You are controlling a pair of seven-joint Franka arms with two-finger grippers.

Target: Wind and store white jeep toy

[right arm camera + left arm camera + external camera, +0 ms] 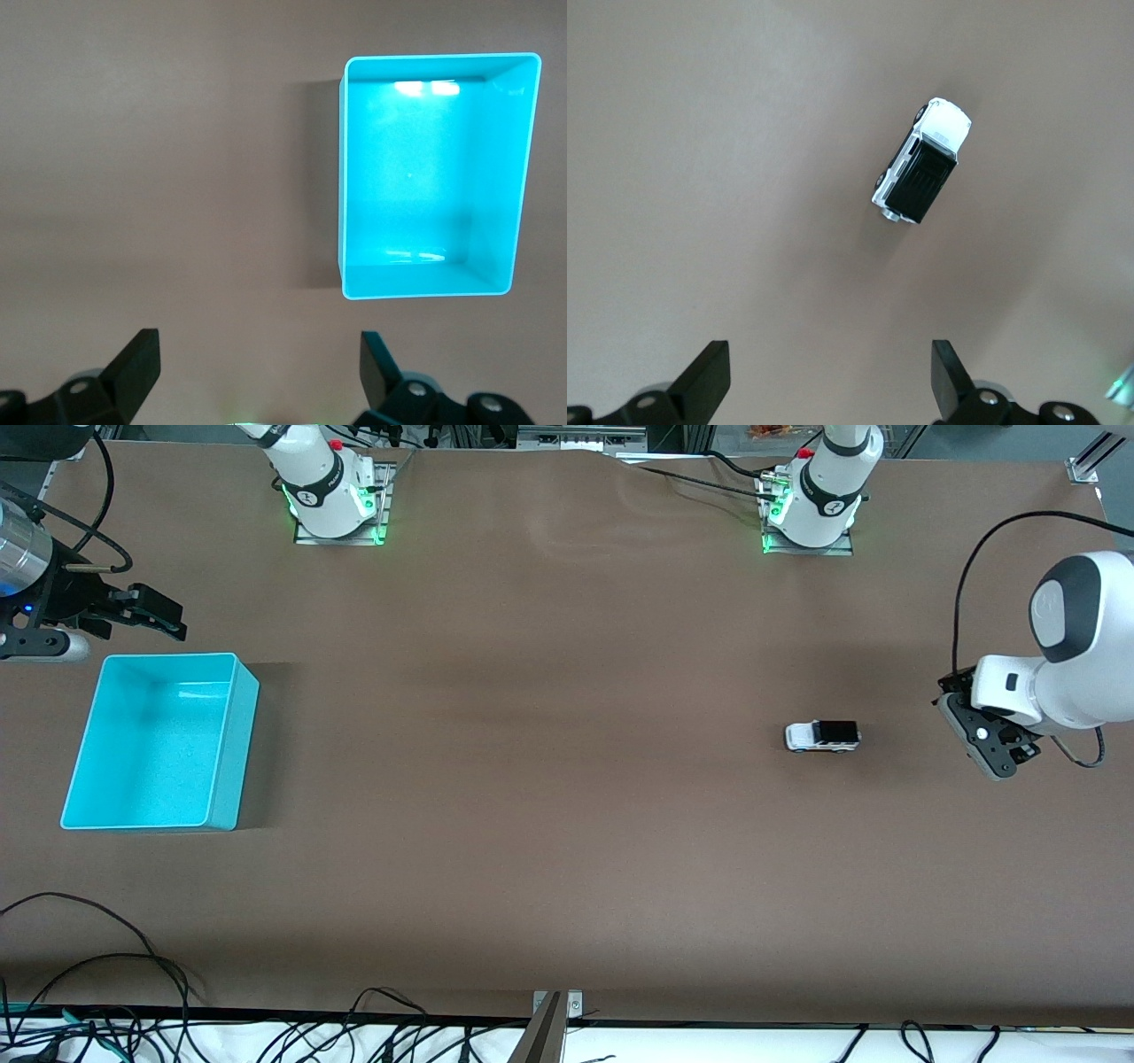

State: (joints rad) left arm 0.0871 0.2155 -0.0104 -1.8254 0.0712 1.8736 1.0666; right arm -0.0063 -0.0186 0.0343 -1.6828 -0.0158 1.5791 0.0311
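Covering table [567,850]: brown mat; white jeep toy [822,736], cyan bin [239,744] well apart; both arms' fingers [709,381] [137,367] released.

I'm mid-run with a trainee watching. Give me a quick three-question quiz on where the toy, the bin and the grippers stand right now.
1. True or false: the tiny white toy jeep with a black roof sits inside the cyan rectangular plastic bin.
2. Which gripper is beside the jeep? A) the left gripper B) the right gripper C) neither
3. Fill in: both grippers are ____ and hold nothing.

Key:
1. False. The jeep stands on its wheels on the brown table toward the left arm's end; the bin, toward the right arm's end, holds nothing.
2. A. The right gripper is high above the table.
3. Open.
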